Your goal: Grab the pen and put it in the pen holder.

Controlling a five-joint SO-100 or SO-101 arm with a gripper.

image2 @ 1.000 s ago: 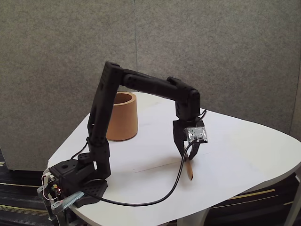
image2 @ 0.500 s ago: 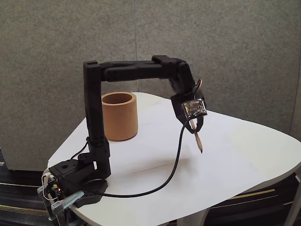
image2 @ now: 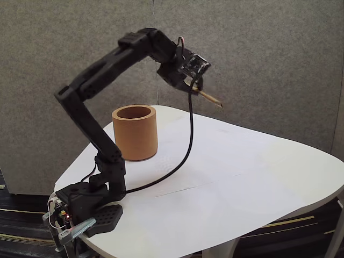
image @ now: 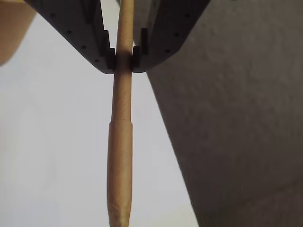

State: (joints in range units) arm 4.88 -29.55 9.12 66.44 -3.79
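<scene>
My gripper [image2: 195, 90] is raised high above the table, up and to the right of the pen holder in the fixed view, and it is shut on the pen [image2: 210, 98]. The tan pen sticks out from the jaws to the right and slightly downward. In the wrist view the gripper [image: 123, 59] pinches the pen [image: 120, 156] near its upper part, and the pen runs down to the frame's bottom edge. The pen holder [image2: 135, 133], a wide orange-brown cup, stands upright on the white table [image2: 242, 177] at the back left; a corner of the pen holder [image: 12, 28] shows at the wrist view's top left.
The arm's base [image2: 86, 207] sits at the table's front left corner. A black cable [image2: 183, 156] hangs from the wrist down to the base. A grey partition wall [image2: 269, 59] stands behind the table.
The arm lifted the pen off the table, then swung up and back. The pen went from hanging tip-down to pointing out sideways, much higher and nearer the holder.
</scene>
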